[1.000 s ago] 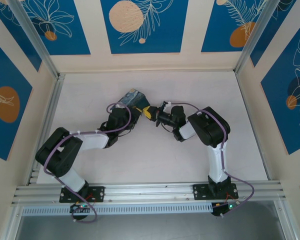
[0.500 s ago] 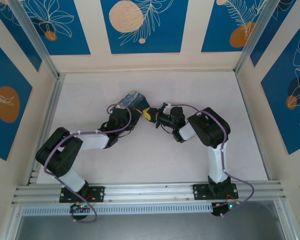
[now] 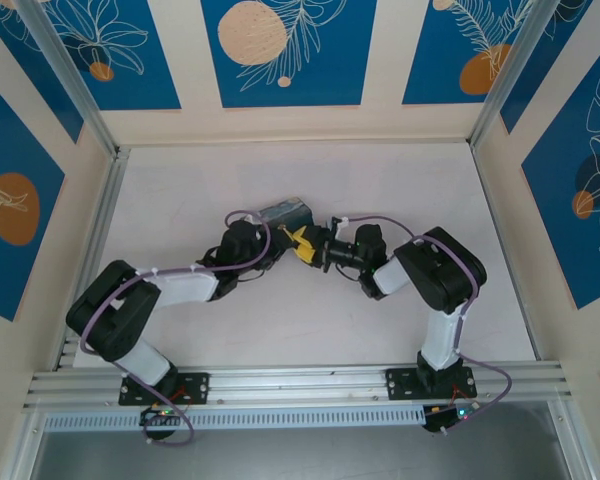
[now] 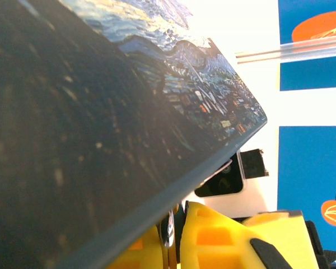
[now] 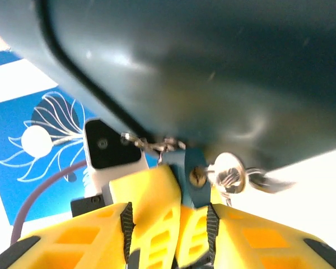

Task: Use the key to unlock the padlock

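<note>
Both arms fold inward; left gripper [image 3: 269, 238] points toward 2 o'clock, right gripper [image 3: 302, 241] toward 9 o'clock, its jaws open near the padlock [image 5: 191, 178].

bright even light, faint shadows; wrist close-ups soft-focused, whites blown out

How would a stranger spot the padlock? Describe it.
In the right wrist view, find the big dark box across the top. Just under its lower edge, a small padlock sits between the yellow fingers of the right gripper. Its teal-blue body with a brass dot sets it apart from the silvery round key head beside it.
</note>
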Controlling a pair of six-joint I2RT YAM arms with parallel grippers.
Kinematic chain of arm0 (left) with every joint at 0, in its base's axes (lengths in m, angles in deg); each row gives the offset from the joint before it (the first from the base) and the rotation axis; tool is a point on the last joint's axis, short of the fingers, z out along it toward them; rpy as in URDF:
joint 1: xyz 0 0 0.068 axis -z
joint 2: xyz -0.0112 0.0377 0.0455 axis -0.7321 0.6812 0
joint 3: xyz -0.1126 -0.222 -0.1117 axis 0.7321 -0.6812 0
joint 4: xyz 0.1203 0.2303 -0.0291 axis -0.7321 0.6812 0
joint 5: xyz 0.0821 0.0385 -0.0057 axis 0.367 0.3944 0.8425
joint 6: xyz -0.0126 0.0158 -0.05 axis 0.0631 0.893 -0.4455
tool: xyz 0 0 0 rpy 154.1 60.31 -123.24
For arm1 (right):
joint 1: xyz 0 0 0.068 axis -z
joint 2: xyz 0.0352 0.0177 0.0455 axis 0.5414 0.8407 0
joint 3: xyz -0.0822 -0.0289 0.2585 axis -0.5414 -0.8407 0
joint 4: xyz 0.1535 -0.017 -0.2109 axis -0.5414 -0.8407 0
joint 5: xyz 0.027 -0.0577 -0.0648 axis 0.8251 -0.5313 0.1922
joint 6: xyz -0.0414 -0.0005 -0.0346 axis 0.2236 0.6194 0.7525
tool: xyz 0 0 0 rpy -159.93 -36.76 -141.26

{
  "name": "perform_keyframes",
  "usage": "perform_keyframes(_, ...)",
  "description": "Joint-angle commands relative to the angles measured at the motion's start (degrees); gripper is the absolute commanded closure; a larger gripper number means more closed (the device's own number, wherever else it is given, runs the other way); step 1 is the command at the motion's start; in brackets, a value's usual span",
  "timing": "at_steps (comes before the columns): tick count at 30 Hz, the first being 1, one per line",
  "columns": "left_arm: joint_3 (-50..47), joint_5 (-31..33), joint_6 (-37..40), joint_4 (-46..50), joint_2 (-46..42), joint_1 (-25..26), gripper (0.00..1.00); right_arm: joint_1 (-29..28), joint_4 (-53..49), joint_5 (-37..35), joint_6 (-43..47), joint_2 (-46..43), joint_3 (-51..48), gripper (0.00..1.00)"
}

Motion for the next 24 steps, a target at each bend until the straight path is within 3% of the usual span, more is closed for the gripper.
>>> perform_keyframes(1,-0.58,-1.03,5.97,2.28,-3.80,-0.37,1.00,0.36,-0.21,3.00,3.37,-2.73,-2.36,0.55)
perform_keyframes(8,-0.71,-2.21,9.55,4.91,-6.15,-1.61,1.00,0.88,-5.31,3.52,7.14,-5.80,-5.61,0.49)
perform_keyframes(18,-0.41,-8.02,12.43,3.00,-5.56,-3.53,1.00,2.79,-15.93,2.49,15.08,-11.37,-4.00,0.57)
perform_keyframes(24,0.10,-9.85,12.79,1.99,-4.94,-3.70,1.00,3.49,-16.18,1.95,14.68,-10.33,-1.75,0.57)
